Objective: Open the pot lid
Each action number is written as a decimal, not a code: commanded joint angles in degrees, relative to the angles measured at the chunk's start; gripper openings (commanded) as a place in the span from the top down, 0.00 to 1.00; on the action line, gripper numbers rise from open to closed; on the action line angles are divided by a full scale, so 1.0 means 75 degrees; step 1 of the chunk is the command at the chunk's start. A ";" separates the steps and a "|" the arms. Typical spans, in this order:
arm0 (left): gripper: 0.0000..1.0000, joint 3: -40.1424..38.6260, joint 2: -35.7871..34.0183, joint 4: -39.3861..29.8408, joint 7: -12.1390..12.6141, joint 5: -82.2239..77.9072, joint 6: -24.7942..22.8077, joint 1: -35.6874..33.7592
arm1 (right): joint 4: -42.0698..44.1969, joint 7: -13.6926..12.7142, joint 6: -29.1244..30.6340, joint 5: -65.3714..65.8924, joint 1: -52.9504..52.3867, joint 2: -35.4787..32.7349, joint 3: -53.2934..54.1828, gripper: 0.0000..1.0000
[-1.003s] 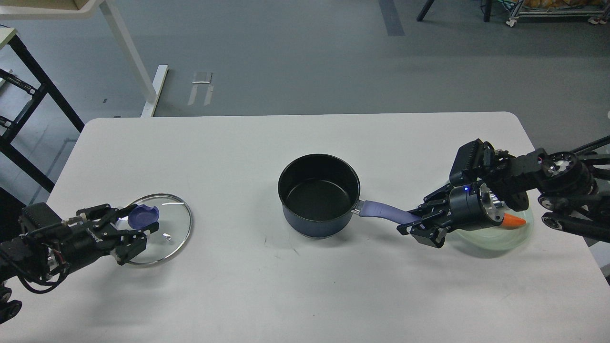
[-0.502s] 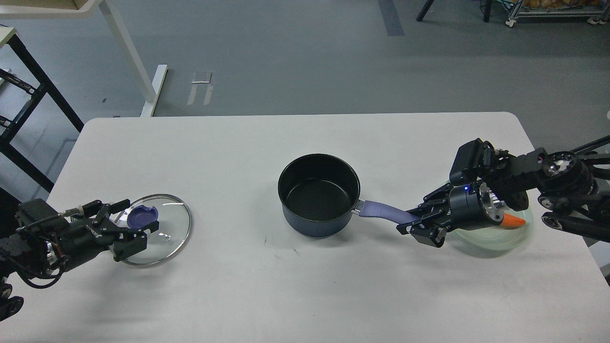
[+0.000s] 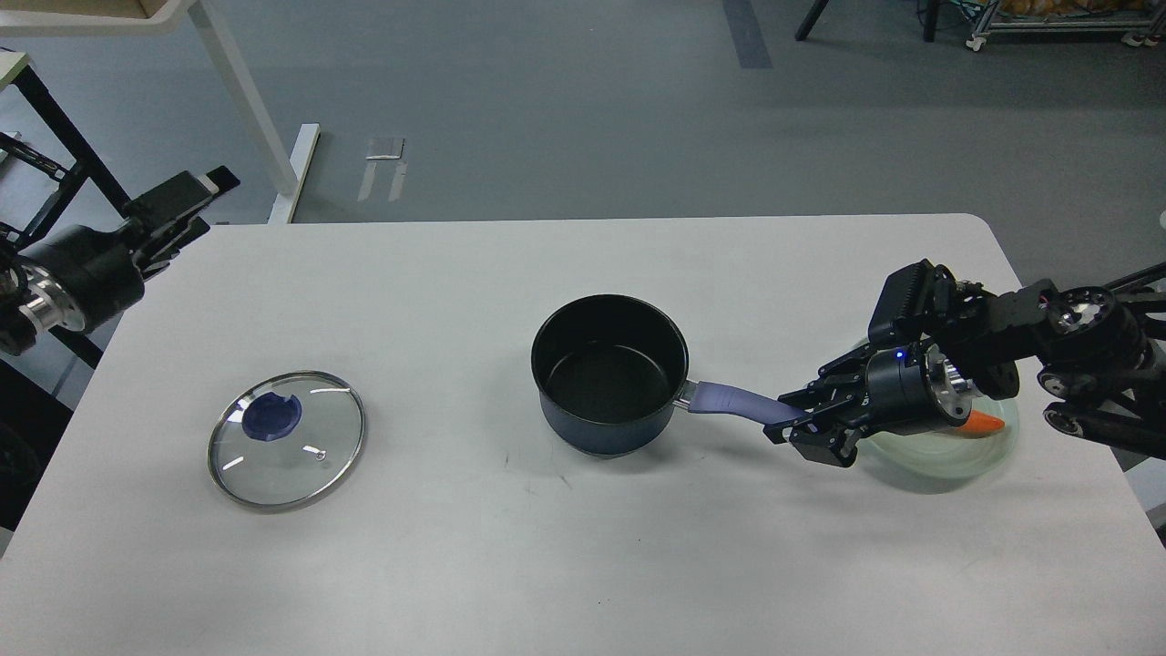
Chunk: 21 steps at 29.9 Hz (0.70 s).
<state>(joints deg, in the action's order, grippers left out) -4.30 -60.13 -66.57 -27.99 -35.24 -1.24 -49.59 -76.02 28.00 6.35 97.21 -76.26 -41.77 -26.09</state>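
The glass pot lid (image 3: 287,439) with a blue knob (image 3: 271,416) lies flat on the white table (image 3: 455,273) at the front left, apart from the pot. The dark blue pot (image 3: 608,369) stands uncovered in the middle, its purple handle (image 3: 738,403) pointing right. My right gripper (image 3: 803,422) is at the handle's tip, its fingers spread above and below it. My left gripper (image 3: 196,196) is raised at the table's far left edge, well away from the lid; its fingers cannot be told apart.
A pale green plate (image 3: 947,451) with an orange carrot piece (image 3: 984,422) sits under my right wrist at the right edge. A black rack (image 3: 36,182) and a white table leg (image 3: 255,118) stand beyond the far left corner.
My left gripper has let go of the lid's knob and swung up and back to the far left edge. The lid stays flat on the table. My right gripper shifted slightly right.
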 commanded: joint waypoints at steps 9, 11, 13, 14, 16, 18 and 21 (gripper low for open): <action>0.01 -0.0083 0.0634 0.1141 -0.0002 0.3525 -0.1205 -0.0185 | -0.0001 -0.0001 -0.0109 -0.1042 -0.0215 -0.0231 0.0033 0.02; 0.01 -0.0223 0.0622 0.1141 -0.0002 0.3783 -0.1194 -0.0185 | -0.0036 -0.0001 -0.0109 -0.1545 -0.0448 -0.0394 0.0033 0.02; 0.01 -0.0259 0.0611 0.1165 -0.0002 0.3912 -0.1194 -0.0185 | -0.0060 -0.0001 -0.0085 -0.2037 -0.0671 -0.0547 0.0045 0.02; 0.01 -0.0305 0.0622 0.1234 -0.0002 0.3959 -0.1194 -0.0185 | -0.0071 -0.0001 -0.0085 -0.2295 -0.0812 -0.0640 0.0057 0.02; 0.01 -0.0411 0.0669 0.1387 -0.0002 0.4146 -0.1205 -0.0185 | -0.0071 -0.0001 -0.0085 -0.2892 -0.1116 -0.0874 0.0103 0.02; 0.01 -0.0551 0.0716 0.1422 -0.0002 0.4415 -0.1264 -0.0173 | -0.0048 -0.0001 -0.0085 -0.3711 -0.1432 -0.1144 0.0127 0.02; 0.01 -0.0622 0.0751 0.1422 -0.0002 0.4767 -0.1334 -0.0173 | 0.0022 -0.0001 -0.0085 -0.5012 -0.1680 -0.1309 0.0244 0.02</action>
<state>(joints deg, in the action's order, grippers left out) -8.39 -54.81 -56.06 -28.00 -1.85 -10.73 -50.97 -76.32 27.99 5.71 68.55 -86.95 -50.28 -25.07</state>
